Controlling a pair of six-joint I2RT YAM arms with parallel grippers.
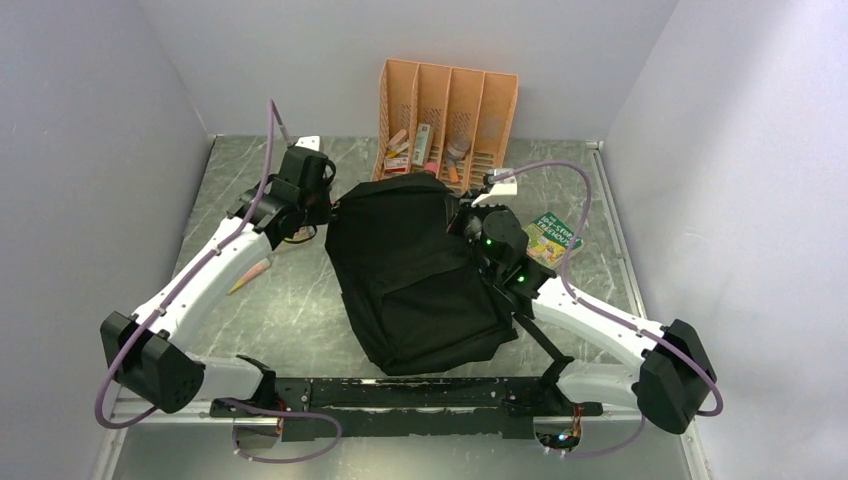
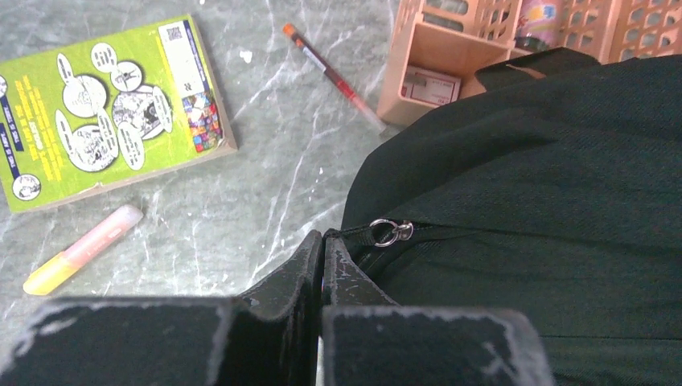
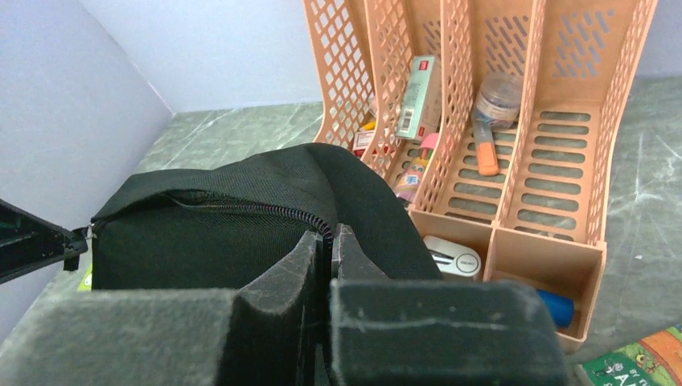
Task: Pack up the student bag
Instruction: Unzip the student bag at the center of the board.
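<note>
Closed left jaws and right jaws each seem to pinch the zip (image 3: 241, 211) ends of the bag (image 1: 420, 270), held up over the bench (image 1: 300, 300) zipped shut, so packing has barely begun: book (image 2: 104, 104), pen (image 2: 330, 76), highlighter (image 2: 80, 249) and organiser (image 3: 619, 121) contents wait outside.

The word "Treehouse" can be read in full on a book in the top view. In the left wrist view, the green book (image 2: 104, 112) on the counter carries yellow lettering along its edge, print inside its cartoon bubbles and a white code label (image 2: 173, 36), all too small to read. A small box (image 2: 430, 84) in the organiser bears blurred print. In the right wrist view, a green-and-white box (image 3: 418, 96) has unreadable print, and a second book (image 3: 635, 362) shows cut-off letters.
</note>
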